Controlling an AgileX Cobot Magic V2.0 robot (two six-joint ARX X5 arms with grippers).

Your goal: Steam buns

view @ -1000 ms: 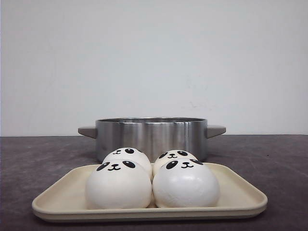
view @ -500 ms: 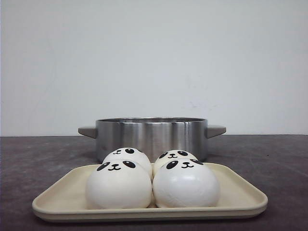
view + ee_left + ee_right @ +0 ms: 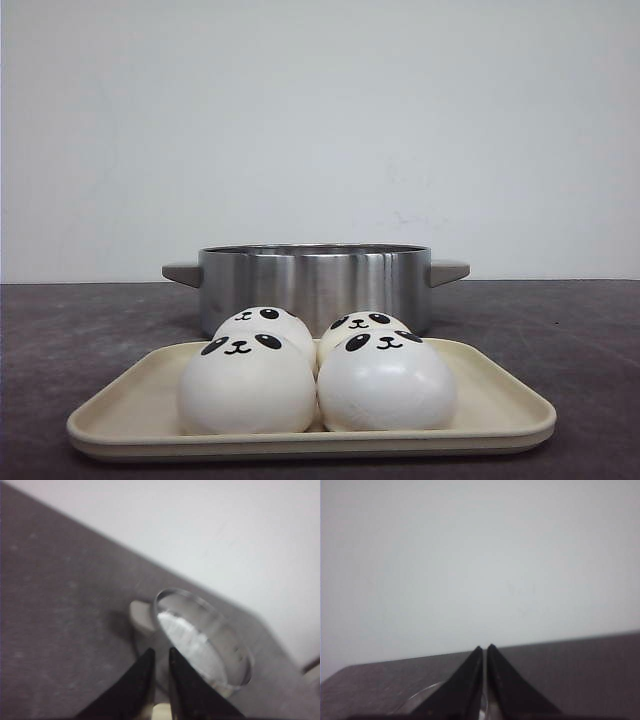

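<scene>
Several white panda-faced buns sit together on a cream tray at the front of the table: one front left, one front right, two more behind them. Neither gripper shows in the front view. In the blurred left wrist view my left gripper hangs above the table near the steel pot, its black fingers close together and holding nothing. In the right wrist view my right gripper is shut and empty, pointing at the wall.
A wide steel pot with two grey side handles stands just behind the tray. The table is dark grey, with a plain white wall behind it. A curved pot rim shows faintly below the right fingers.
</scene>
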